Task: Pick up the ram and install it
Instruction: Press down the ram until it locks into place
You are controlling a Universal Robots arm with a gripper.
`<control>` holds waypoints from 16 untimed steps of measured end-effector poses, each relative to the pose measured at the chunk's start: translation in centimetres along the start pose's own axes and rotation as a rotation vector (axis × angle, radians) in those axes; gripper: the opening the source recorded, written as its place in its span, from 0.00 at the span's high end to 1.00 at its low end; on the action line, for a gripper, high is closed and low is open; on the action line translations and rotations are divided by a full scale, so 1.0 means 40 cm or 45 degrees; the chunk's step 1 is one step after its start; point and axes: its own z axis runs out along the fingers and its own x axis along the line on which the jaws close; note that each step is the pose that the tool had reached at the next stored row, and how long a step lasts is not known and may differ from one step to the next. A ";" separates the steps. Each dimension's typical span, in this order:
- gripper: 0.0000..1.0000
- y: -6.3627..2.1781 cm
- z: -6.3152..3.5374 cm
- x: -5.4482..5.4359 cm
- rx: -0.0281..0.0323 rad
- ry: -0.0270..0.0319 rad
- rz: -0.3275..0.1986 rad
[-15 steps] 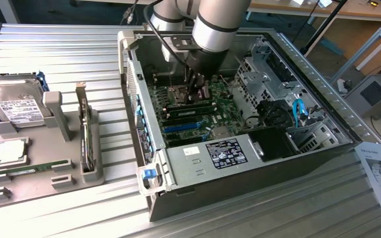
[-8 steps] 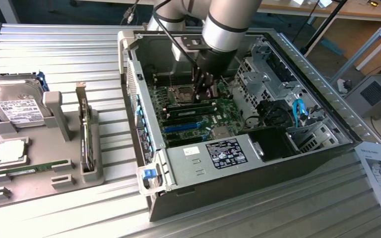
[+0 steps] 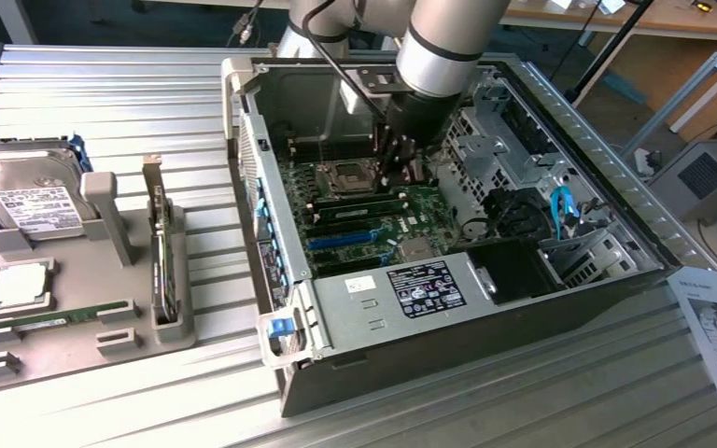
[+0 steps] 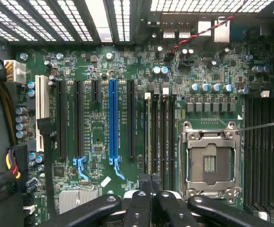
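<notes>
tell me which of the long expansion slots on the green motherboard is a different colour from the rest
The bright blue slot, standing midway along the row of long slots; its neighbours on the green motherboard are black.

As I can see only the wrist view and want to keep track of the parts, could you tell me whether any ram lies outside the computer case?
Observer: Yes, one ram stick lies flat in a grey tray beside the case, on the exterior view's left.
Operator: Thank you. What else does that tray hold?
Observer: A hard drive, a square silver processor chip and an upright card.
Operator: And how does the arm stand?
Observer: The arm reaches down into the open case from above, with the gripper low over the motherboard, close to the processor socket.
</notes>
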 end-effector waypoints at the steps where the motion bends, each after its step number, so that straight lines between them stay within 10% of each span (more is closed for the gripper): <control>1: 0.89 0.000 0.000 0.000 0.0000 0.0000 0.000; 16: 0.89 -0.018 -0.016 -0.001 0.0001 0.0000 0.000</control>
